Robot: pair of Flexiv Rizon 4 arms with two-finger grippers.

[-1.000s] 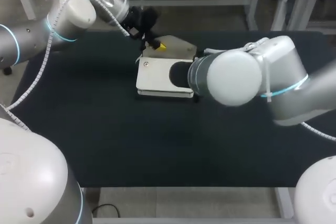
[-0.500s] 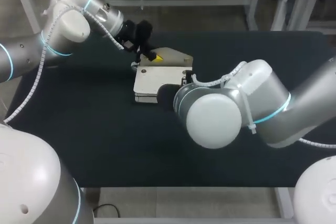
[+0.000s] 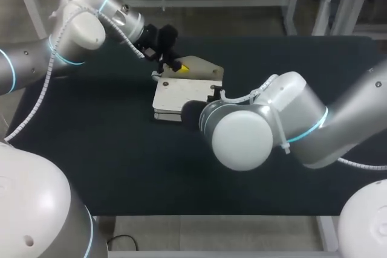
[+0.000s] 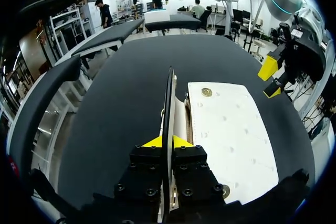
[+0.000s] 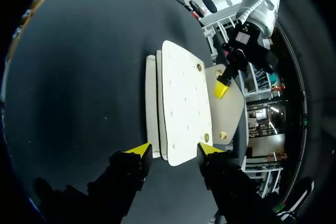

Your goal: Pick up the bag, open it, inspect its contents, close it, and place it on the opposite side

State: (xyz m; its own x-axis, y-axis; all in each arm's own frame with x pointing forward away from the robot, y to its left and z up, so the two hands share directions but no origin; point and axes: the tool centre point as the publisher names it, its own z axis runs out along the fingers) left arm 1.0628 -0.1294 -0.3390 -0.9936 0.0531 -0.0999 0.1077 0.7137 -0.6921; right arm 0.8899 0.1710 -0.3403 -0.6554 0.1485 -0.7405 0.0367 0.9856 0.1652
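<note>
A white bag (image 3: 172, 93) lies on the black table (image 3: 91, 143) with its grey flap (image 3: 204, 68) lifted at the far side. My left gripper (image 3: 173, 63) is shut on the flap's edge. In the left wrist view the flap (image 4: 169, 98) stands edge-on between the yellow tips of the left gripper (image 4: 167, 141), with the bag's body (image 4: 226, 124) beside it. My right gripper (image 5: 174, 150) is open, its fingers straddling the bag's (image 5: 184, 98) near end. In the head view the right arm (image 3: 242, 134) hides that gripper. The left gripper's tip (image 5: 220, 88) shows on the flap (image 5: 233, 106).
The dark table surface stretches wide to both sides of the bag and toward the front edge (image 3: 199, 214). My right arm's large elbow hangs over the table just in front of the bag. The right gripper (image 4: 271, 80) shows beyond the bag in the left wrist view.
My right gripper has opened, and its arm has swung down toward the table's front. The bag and my left gripper have shifted slightly to the left.
</note>
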